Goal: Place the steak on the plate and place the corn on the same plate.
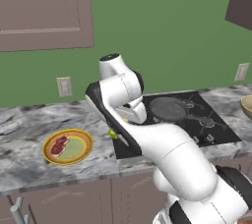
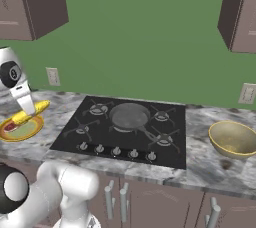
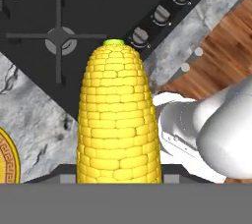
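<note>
A home kitchen. A black gas hob (image 2: pixel 125 127) sits in a marble worktop (image 2: pixel 210 164) (grey-veined). Brown cupboards (image 1: pixel 44 9) hang on green wall.

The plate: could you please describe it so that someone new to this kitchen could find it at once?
Start at the black cooktop set in the grey marble counter. The plate lies flat on the counter to the cooktop's left, near the front edge. It is round and shallow, with a yellow-orange rim and pale green centre, and the red steak lies on it, unlike the tan bowl right of the cooktop.
</note>
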Controlling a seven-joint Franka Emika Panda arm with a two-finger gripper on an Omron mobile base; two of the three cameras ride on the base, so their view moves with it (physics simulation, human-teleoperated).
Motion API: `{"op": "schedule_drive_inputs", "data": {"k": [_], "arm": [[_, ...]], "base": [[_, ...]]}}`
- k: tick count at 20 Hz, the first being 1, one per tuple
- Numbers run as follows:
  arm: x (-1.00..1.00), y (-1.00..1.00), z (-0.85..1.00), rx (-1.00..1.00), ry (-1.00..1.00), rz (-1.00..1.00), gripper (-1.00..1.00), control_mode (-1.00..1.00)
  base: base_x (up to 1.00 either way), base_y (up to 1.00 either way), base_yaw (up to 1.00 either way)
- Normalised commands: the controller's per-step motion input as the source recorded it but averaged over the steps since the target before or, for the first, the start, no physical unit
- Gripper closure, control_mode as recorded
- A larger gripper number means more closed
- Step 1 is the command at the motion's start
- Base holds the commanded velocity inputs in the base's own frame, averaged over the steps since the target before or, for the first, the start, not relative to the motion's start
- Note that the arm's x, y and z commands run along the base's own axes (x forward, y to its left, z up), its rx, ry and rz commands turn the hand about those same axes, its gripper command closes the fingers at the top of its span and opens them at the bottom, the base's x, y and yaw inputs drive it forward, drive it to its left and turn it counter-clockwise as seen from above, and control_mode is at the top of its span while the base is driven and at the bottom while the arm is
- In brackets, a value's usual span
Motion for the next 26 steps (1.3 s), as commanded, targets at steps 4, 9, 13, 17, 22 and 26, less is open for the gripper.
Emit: {"op": "schedule_drive_inputs", "data": {"k": [4,9,13,17,22,26], "arm": [[0.47,0.84,-0.52,0.03,0.0,0.0,1.0,-1.0],[0.41,0.45,-0.38,0.01,-0.02,0.15,1.0,-1.0],[0.4,0.35,-0.33,0.0,0.04,0.22,1.0,-1.0],[0.44,0.41,-0.26,0.0,0.12,0.25,1.0,-1.0],[0.43,0.56,-0.29,0.0,0.14,0.27,1.0,-1.0],[0.19,0.67,-0.39,-0.03,0.16,0.11,1.0,-1.0]], "base": [[0.0,0.0,0.0],[0.0,0.0,0.0],[0.0,0.0,0.0],[0.0,0.0,0.0],[0.0,0.0,0.0],[0.0,0.0,0.0]]}}
